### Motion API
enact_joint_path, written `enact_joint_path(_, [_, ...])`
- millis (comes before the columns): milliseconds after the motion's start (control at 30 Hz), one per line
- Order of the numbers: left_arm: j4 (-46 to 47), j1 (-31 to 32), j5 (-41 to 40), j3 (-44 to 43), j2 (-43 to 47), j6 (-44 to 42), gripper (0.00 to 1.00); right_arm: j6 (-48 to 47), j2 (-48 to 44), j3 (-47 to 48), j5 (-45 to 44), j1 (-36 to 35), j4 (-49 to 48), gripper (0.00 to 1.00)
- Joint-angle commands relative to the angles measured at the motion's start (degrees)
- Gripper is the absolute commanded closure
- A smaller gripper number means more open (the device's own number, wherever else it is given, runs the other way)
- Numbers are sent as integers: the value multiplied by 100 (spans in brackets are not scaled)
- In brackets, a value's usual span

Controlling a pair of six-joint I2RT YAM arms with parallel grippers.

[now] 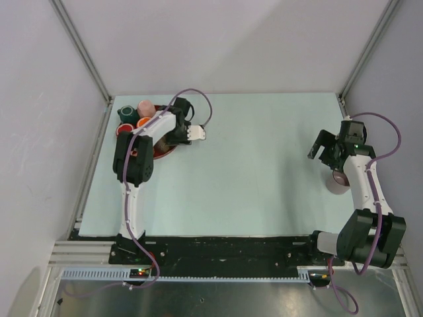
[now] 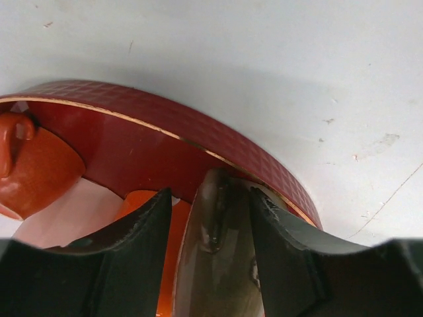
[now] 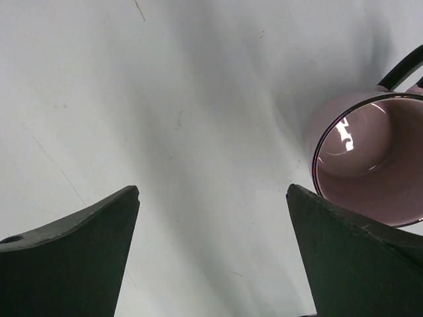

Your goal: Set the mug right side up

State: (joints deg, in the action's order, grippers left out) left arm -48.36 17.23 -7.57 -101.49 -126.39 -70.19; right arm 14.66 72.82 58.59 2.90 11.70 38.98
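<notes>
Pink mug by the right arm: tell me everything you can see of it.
The pink mug looks glazed and glossy, with a thin dark rim and a dark handle. It stands mouth up on the pale table, inside empty, partly under the right arm from above. Nothing grips it: the open right gripper hangs beside it, apart.

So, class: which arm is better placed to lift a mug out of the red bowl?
Left. The left tool straddles a mug's handle inside the red bowl; the right tool hangs open beside the pink mug, far across the table.
</notes>
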Motion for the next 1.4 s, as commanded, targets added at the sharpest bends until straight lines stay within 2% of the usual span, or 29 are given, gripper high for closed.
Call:
enact_joint_path(0, [-52, -35, -357, -222, -87, -97, 49, -100, -85, 46, 59, -32, -28, 0])
enact_joint_path(100, [-57, -33, -316, -267, -80, -25, 70, -98, -101, 47, 112, -40, -60, 1])
enact_joint_path(167, [-59, -35, -247, -266, -2, 27, 91, -95, -112, 52, 151, -55, -76, 1])
enact_joint_path(233, [-53, -36, -166, -299, 103, 99, 97, -84, -124, 53, 183, -68, -73, 1])
enact_joint_path(467, [-56, -36, 155, -910, 535, 893, 100, -158, -195, 231, 369, -389, 3, 1])
enact_joint_path(600, [-59, -35, 413, -1355, 849, 1690, 100, -343, -313, 380, 668, -958, -154, 0])
enact_joint_path(733, [-60, -36, 908, -1571, 1269, 2580, 100, -476, -395, 531, 1212, -1824, -564, 1])
enact_joint_path(867, [-55, -36, 1730, -1749, 1749, 3665, 100, -354, -352, 572, 2201, -2720, -1666, 0])
enact_joint_path(1000, [-58, -28, 3079, -1862, 2190, 4633, 100, 222, -14, 598, 3088, -3469, -3229, 1])
enact_joint_path(1133, [-60, -2, 4213, -2053, 2405, 5360, 100, 1112, 524, 682, 3689, -3788, -5060, 1])
enact_joint_path(1267, [-55, 39, 4964, -2206, 2472, 5912, 100, 1650, 1013, 990, 3752, -3914, -6013, 1])
enact_joint_path(1367, [-55, 132, 5226, -2222, 2511, 6072, 100, 1968, 1288, 1184, 3811, -3975, -6484, 1])
